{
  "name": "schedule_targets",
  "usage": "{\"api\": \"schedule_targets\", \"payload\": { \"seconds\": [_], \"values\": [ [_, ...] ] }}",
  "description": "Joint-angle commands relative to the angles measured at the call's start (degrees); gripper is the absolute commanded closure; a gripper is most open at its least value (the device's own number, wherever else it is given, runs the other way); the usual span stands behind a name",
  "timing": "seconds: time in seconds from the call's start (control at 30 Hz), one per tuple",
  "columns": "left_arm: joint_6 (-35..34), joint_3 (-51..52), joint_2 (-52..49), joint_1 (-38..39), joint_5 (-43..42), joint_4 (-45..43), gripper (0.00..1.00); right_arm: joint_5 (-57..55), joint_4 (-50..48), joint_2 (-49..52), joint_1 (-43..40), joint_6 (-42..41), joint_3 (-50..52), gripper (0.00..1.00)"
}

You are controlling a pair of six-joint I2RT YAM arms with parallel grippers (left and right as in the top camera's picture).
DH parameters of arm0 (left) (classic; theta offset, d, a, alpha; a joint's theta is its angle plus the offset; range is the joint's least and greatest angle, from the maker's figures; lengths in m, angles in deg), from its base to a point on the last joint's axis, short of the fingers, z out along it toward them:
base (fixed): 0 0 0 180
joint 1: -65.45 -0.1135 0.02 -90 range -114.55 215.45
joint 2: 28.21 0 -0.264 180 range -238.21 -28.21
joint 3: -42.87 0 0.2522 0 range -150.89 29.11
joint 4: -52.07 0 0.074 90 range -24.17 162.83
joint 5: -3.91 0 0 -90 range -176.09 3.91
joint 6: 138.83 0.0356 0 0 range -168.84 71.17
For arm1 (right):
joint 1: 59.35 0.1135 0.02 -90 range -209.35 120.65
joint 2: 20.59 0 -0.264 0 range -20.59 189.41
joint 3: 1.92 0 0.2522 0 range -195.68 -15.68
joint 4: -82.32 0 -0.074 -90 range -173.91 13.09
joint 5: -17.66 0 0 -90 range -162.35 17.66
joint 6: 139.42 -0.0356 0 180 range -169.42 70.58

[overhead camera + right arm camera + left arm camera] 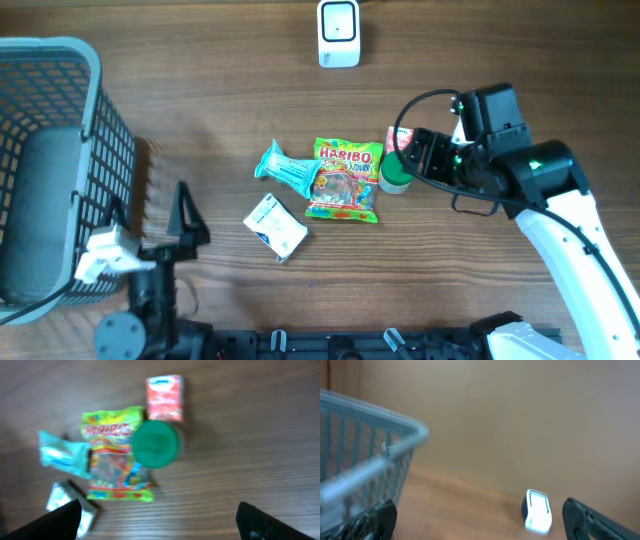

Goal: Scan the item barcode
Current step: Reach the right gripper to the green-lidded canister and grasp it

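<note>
The wooden counter [200, 100] carries everything. A loose cluster of goods lies flat in its middle, probably spread out so that any one can be lifted singly. The grey mesh basket [108, 130] sits at the left edge, likely there to receive scanned goods. Beside it the left arm's fingers [185, 215] stand wide and empty, high and clear of the working area. The right arm's fingers [55, 522] are also spread wide and hold nothing. They hang over the cluster's right side, so I judge the green-lidded tub [156, 443] to be the item for scanning, though nothing is touched yet. The Haribo bag [345, 180] lies face up in the centre, with the teal packet [285, 168] overlapping its left edge. The white packet [276, 226] lies apart, nearer the arms. The red carton [164, 397] lies flat just beyond the tub, which stands upright against the bag's right edge. No barcode shows on any upward face, so turning will probably be needed. The white scanner [338, 33] stands at the far edge, well apart from the cluster, so the item must be carried to it.
</note>
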Motion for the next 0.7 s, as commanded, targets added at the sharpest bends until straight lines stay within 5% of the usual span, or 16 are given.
{"api": "schedule_targets", "payload": {
  "seconds": [0.0, 0.4, 0.67],
  "values": [
    [-5.16, 10.05, 0.20, 0.31, -3.04, -8.90, 0.00, -8.41, 5.86, 0.09, 0.26, -3.56, -3.89, 0.01],
    [-9.46, 20.61, 0.20, -5.38, -3.04, -9.07, 0.00, 4.63, 14.19, 8.07, 0.24, -0.66, -7.48, 0.00],
    [-9.40, 20.81, 0.20, -8.22, -3.21, -9.16, 0.00, 4.98, 12.68, 16.09, 0.26, -8.90, -9.27, 0.00]
  ]
}}
